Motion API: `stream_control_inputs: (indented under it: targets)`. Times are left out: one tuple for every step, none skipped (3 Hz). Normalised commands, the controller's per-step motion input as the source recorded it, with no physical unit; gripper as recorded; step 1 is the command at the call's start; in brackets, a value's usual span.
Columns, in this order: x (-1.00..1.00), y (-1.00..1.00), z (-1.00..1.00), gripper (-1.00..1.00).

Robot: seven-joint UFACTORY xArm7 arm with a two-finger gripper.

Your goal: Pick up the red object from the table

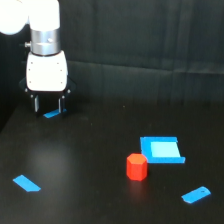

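I am holding my gripper (48,106) over the far part of the black counter (90,175), toward the exterior view's left, with its two dark fingers (36,104) pointing straight down and standing parted, nothing showing between them. The red object (136,166) is sitting upright on the counter well apart from me, off toward the exterior view's right and nearer the camera. It is standing just beside the near left corner of a large blue tray-like piece (161,150); whether the two are touching I cannot tell.

A small blue piece (51,114) is showing under my fingertips, mostly in view, so its shape can be made out as a flat strip. My arm is running out of the frame at the top left.

Counting what is lying here: one red block, and four blue pieces. These are the tray-like one, the scrap below my gripper, a flat strip (26,183) near the left front, and a rounded flat tab (196,194) at the right front.
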Motion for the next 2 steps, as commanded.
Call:
stream_control_inputs:
  targets:
    - [0.0, -0.11, -0.02, 0.97]
    - [0.7, -0.82, -0.2, 0.91]
